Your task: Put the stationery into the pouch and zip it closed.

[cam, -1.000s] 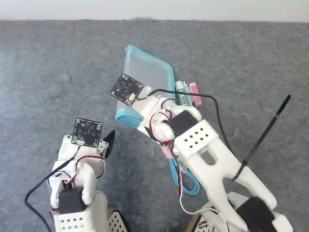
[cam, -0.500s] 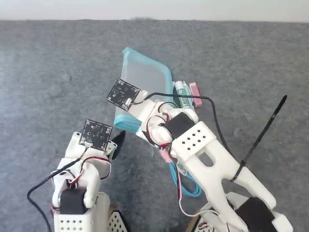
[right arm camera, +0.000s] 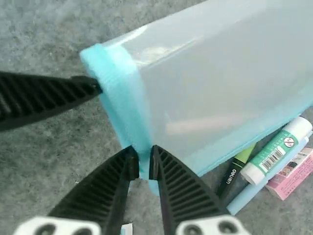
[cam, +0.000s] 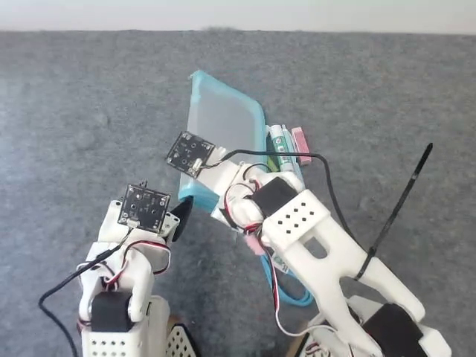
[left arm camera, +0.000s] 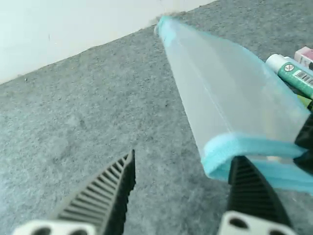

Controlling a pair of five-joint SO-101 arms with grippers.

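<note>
Pouch (cam: 223, 123) lies at the middle of the grey mat (cam: 74, 111), at 12 o'clock from both arms. Its near short end is pinched by the right gripper (right arm camera: 141, 157), whose jaws are closed almost together on the turquoise trim. At 9 o'clock from that grip, the left gripper (left arm camera: 185, 164) stands wide open with nothing between its jaws. The right wrist view shows one of its black fingers (right arm camera: 49, 98) touching the pouch's near corner; from the high view that contact cannot be judged.

It is one pouch, with frosted see-through walls and a turquoise border. It is tilted, and in the left wrist view its near end seems raised off the mat.

Farther out, at 3 o'clock of the pouch and just beside its long edge, lies the stationery. From above, a glue stick (cam: 280, 145) and a pink eraser (cam: 300, 146) stand out. The right wrist view adds a green-and-black pen (right arm camera: 235, 171) and a pale blue stick (right arm camera: 257, 191), making four pieces side by side.
</note>
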